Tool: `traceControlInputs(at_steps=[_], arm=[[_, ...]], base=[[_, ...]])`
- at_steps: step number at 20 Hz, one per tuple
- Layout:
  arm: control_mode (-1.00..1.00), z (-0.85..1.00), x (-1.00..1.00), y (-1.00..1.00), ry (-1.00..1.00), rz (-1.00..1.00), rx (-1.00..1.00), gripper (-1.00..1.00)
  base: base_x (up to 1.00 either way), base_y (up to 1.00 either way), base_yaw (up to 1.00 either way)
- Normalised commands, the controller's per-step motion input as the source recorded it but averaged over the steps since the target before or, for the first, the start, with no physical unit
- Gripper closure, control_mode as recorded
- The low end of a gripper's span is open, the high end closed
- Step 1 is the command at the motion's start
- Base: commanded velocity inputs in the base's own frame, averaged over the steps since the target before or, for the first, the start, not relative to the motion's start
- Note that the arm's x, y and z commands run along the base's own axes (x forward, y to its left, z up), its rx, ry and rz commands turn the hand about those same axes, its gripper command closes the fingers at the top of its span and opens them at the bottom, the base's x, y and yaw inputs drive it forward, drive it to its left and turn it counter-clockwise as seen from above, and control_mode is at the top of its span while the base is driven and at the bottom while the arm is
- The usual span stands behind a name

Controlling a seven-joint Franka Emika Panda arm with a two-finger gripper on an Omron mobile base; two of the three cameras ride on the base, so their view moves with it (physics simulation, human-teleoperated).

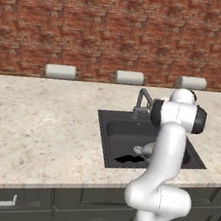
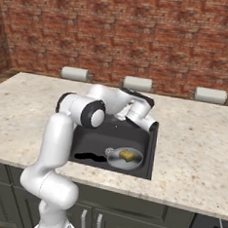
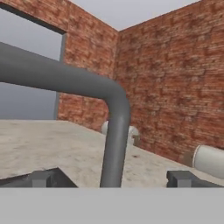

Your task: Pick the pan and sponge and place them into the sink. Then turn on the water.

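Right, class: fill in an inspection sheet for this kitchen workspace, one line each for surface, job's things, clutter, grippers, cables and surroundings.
Surface: speckled beige stone counter with a recessed black sink.
Job's things: pan lies in the sink, its black handle along the front wall; sponge sits inside the pan; faucet with no water seen running.
Clutter: nothing seen on the counter.
Grippers: gripper open, its fingertips either side of the faucet's upright pipe, holding nothing.
Cables: nothing seen.
Surroundings: red brick wall, three pale cylinders along its foot, dark cabinets below the counter.
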Motion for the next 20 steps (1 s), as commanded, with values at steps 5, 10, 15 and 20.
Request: traceControlInputs(at_steps=[5,10,15,20], arm=[[-1.0,-0.07,0.33,0.0,-0.01,0.0,0.12,-1.0],[-1.0,-0.08,0.16,-0.01,-0.03,0.0,0.11,-1.0],[-1.0,-0.11,0.11,0.0,-0.04,0.0,0.07,-1.0],[-1.0,-0.12,0.0,0.0,-0.01,0.0,0.02,-1.0]], base=[[0.0,0.0,0.0],[0.0,0.0,0.0],[0.0,0.0,0.0],[0.0,0.0,0.0]])
